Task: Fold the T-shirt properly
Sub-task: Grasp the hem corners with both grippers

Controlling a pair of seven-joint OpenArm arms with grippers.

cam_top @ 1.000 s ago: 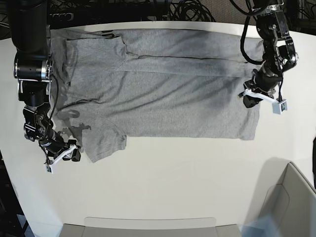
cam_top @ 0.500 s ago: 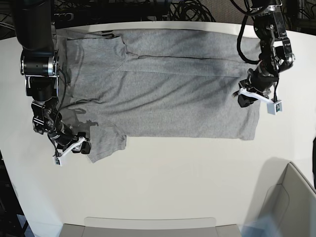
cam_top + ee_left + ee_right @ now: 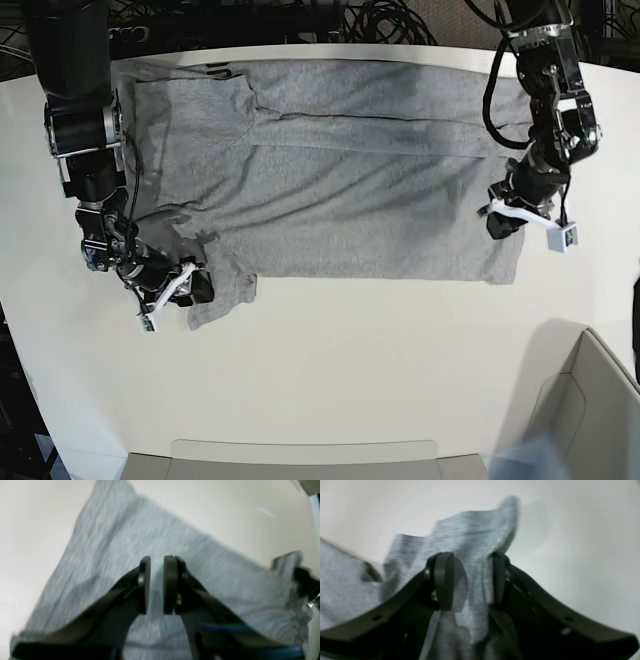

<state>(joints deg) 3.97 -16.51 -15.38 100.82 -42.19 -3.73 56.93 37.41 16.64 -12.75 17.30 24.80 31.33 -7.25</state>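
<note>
The heather-grey T-shirt (image 3: pixel 340 190) lies spread flat on the white table (image 3: pixel 350 350), plain side up, with no lettering showing. My right gripper (image 3: pixel 190 290) is at the front sleeve on the base view's left. In the right wrist view this gripper (image 3: pixel 471 580) is open, with sleeve cloth (image 3: pixel 475 530) lying between its jaws. My left gripper (image 3: pixel 500 222) is over the shirt's hem end on the base view's right. In the left wrist view this gripper (image 3: pixel 157 585) has its jaws a narrow gap apart above the cloth (image 3: pixel 125 530), holding nothing.
A grey bin (image 3: pixel 600 400) stands at the front right. A pale tray (image 3: pixel 300 455) sits at the table's front edge. Black cables (image 3: pixel 380 20) run behind the back edge. Bare white table lies in front of the shirt.
My right gripper has moved right from the bare table onto the front sleeve. My left gripper has moved a little toward the front hem corner.
</note>
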